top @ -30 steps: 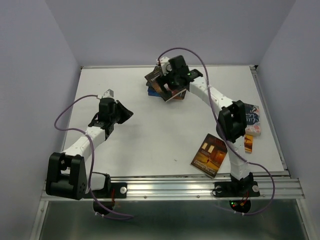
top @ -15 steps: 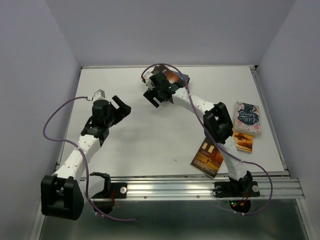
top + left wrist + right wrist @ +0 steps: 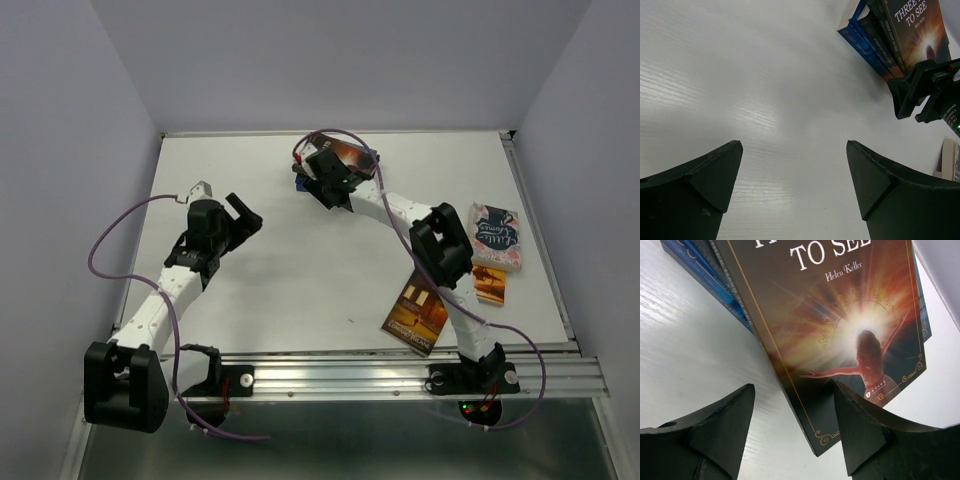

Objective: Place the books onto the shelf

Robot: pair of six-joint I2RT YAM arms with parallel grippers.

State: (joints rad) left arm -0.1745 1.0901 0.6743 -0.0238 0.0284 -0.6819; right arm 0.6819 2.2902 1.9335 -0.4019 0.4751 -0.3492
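A stack of books (image 3: 352, 157) lies at the back of the table (image 3: 300, 270), a dark "Three Days to See" cover (image 3: 840, 315) on top and blue books (image 3: 700, 272) under it. My right gripper (image 3: 332, 185) (image 3: 794, 385) is open at the stack's near side. The top book's corner lies between its jaws, unclamped. My left gripper (image 3: 245, 215) (image 3: 794, 144) hovers open and empty over bare table left of the stack (image 3: 910, 30). Three more books lie on the right: a pale one (image 3: 497, 237), an orange one (image 3: 488, 285) and a brown one (image 3: 415, 315). The shelf is out of view.
Purple-grey walls close in the table at the back and both sides. A metal rail (image 3: 340, 370) with both arm bases runs along the near edge. The right arm's elbow (image 3: 440, 245) stands beside the pale book.
The left jaws opened and that arm drew back slightly. The right gripper came off the top of the stack to its near side and its jaws narrowed. The stack now looks tidier.
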